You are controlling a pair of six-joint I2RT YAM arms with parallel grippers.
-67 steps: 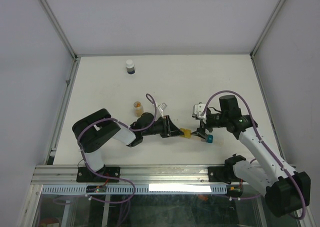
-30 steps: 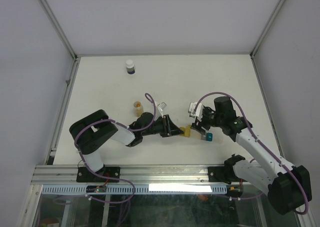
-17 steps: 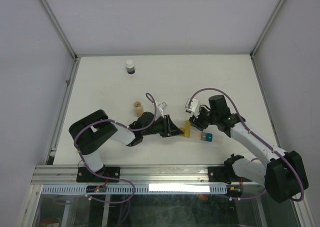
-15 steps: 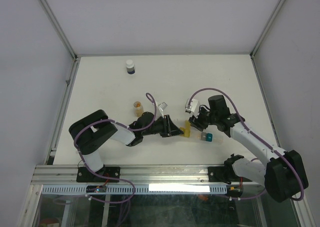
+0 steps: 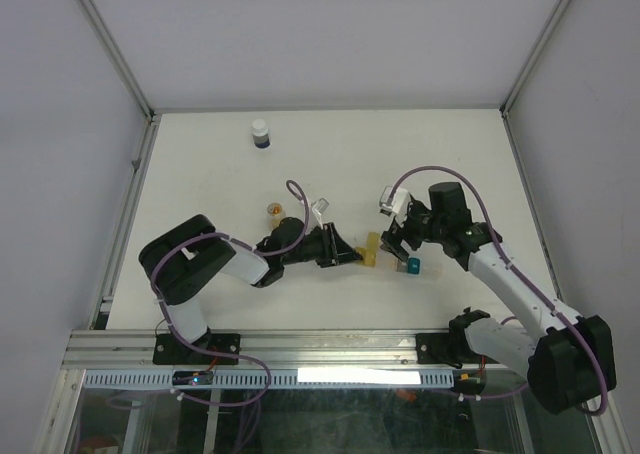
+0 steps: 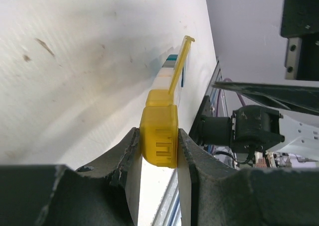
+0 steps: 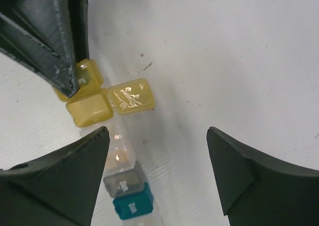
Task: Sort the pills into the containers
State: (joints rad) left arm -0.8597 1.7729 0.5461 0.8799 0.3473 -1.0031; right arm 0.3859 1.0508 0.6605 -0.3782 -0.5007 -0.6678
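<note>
The containers form a short row on the table: a yellow one (image 7: 88, 109) with its lid (image 7: 131, 96) flipped open, then a clear one (image 7: 118, 154), a grey one (image 7: 122, 181), a teal one (image 7: 132, 206) and another clear one. My left gripper (image 6: 157, 134) is shut on the yellow container (image 6: 159, 139), whose lid (image 6: 179, 66) stands up. In the top view the left gripper (image 5: 357, 255) holds the yellow container (image 5: 370, 250) at its end of the row; a clear container is at the other. My right gripper (image 7: 157, 136) hangs open over the row, holding nothing. I cannot make out any pills.
A small jar with orange contents (image 5: 274, 211) lies just behind the left arm. A white bottle with a dark blue band (image 5: 260, 134) stands at the far left. The table edge rail (image 5: 300, 349) runs along the front.
My right gripper stayed open as it moved to the yellow container, then drew back slightly to the right. The yellow lid now stands open. The left gripper keeps its grip.
</note>
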